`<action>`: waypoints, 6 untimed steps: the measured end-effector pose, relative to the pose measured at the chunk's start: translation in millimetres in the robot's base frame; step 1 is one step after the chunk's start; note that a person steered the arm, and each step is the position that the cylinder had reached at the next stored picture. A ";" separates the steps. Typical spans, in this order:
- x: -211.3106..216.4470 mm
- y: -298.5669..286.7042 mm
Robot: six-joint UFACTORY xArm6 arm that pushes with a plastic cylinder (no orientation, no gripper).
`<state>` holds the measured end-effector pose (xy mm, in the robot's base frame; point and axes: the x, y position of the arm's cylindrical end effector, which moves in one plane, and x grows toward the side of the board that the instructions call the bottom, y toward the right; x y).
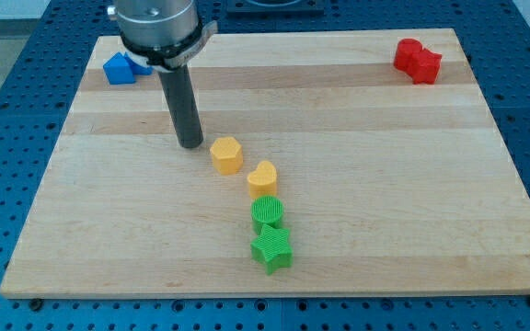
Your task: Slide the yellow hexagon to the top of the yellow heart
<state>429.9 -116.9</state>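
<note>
Camera view showed my tip [190, 144] bare, holding nothing, just to the view's left of the yellow hexagon [227, 155] and not clearly touching it. The hexagon sat up-left of the yellow heart [262, 178], close by. Judged: final nudge pending, a short push rightward. A green cylinder [267, 213] and a green star [271, 249] crowded below; wooden board [385, 184] on blue pegboard [7, 138].

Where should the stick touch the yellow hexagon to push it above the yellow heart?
No grabbing here, only pushing. My tip stands just to the view's left of the yellow hexagon, slightly higher. The yellow heart lies to the hexagon's lower right. I'd probably press the hexagon's left flat side and slide it toward the view's right, so it ends above the heart. A flat face should keep it from twisting.
</note>
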 end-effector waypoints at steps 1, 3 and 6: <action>29.2 3.1; 37.7 24.7; 24.2 76.9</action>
